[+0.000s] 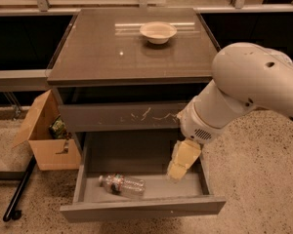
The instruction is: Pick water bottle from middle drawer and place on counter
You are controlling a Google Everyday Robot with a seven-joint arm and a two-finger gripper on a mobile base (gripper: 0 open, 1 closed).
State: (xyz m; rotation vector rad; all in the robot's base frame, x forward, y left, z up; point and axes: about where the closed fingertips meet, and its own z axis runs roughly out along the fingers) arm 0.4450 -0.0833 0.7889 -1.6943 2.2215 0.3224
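The water bottle (122,185) lies on its side in the tray of the open middle drawer (141,207), toward the left front, cap pointing left. My gripper (177,170) hangs from the white arm over the right part of the drawer, its yellowish fingers (183,158) pointing down, clearly to the right of the bottle and apart from it. The counter (112,52) is the glossy grey-brown top of the cabinet, above the drawer front with white scratch marks (122,116).
A cream bowl (157,31) stands at the back middle of the counter. An open cardboard box (48,133) with items sits on the floor left of the cabinet, next to a black pole (18,191). Speckled floor lies to the right.
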